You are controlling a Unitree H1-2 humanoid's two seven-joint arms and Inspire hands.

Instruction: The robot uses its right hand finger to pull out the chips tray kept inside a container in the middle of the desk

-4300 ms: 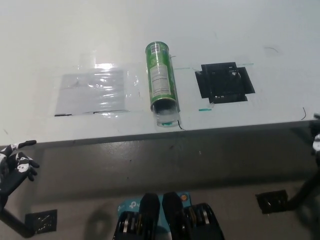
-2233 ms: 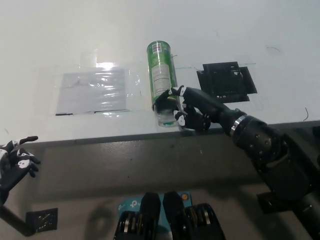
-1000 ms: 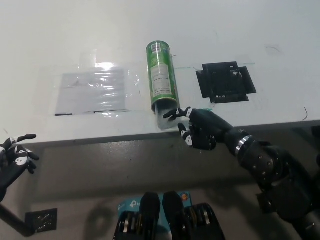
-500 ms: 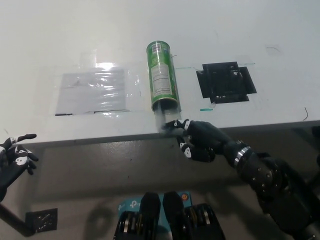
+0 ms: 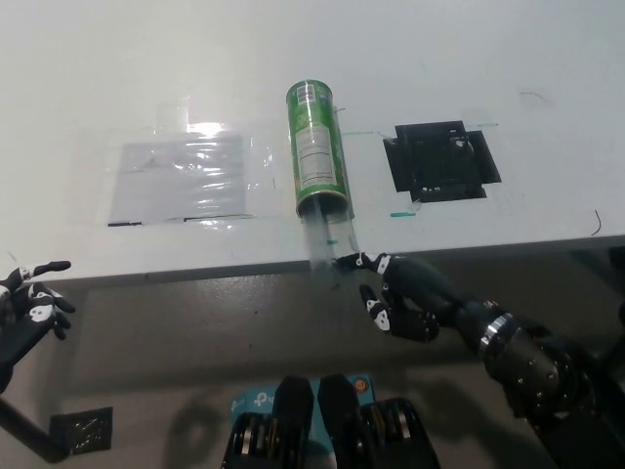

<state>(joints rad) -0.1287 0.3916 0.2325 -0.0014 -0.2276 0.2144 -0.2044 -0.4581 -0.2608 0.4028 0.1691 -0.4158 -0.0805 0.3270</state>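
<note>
While the green cylindrical chips container [image 5: 317, 149] lies on its side mid-counter [image 5: 508, 88], its clear plastic tray [image 5: 327, 241] juts toward the near edge | black right robot hand [image 5: 402, 298] hooks one finger on the tray's end, others curled | best pull straight along the can's axis | black left robot hand [image 5: 29, 305] rests lower left, fingers spread, empty | label unreadable.
</note>
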